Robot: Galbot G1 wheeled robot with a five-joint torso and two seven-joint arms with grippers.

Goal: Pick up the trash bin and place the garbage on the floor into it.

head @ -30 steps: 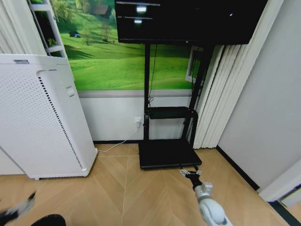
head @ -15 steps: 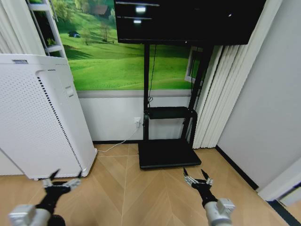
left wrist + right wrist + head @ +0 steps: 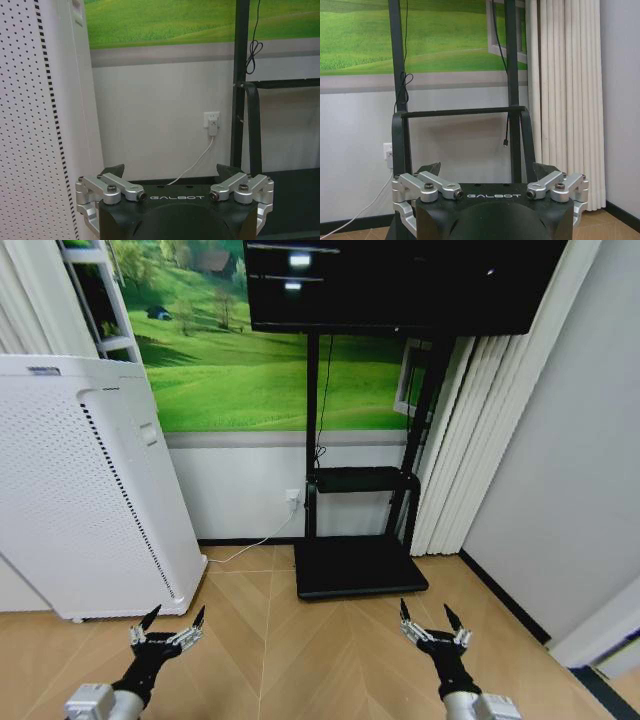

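The trash bin and the garbage are out of view. The floor point(image 3: 300, 640) of tan chevron planks spreads ahead of me. My left gripper point(image 3: 175, 620) is held out low over the floor at the lower left, open, with nothing between its fingers. My right gripper point(image 3: 426, 615) mirrors it at the lower right, also open and holding nothing. In the left wrist view the left gripper point(image 3: 171, 172) points at the white wall and its socket. In the right wrist view the right gripper point(image 3: 487, 167) points at the black stand.
A tall white perforated appliance point(image 3: 80, 490) stands on the left, close to the left gripper. A black screen stand with a flat base point(image 3: 355, 565) sits straight ahead, a cable point(image 3: 255, 545) running from the appliance to the wall socket. Curtains point(image 3: 470, 440) and a grey wall point(image 3: 570, 490) close the right side.
The left gripper swung in from the lower left edge to a level pose in front. The right gripper turned and rose. A dark shape at the bottom left edge has gone.
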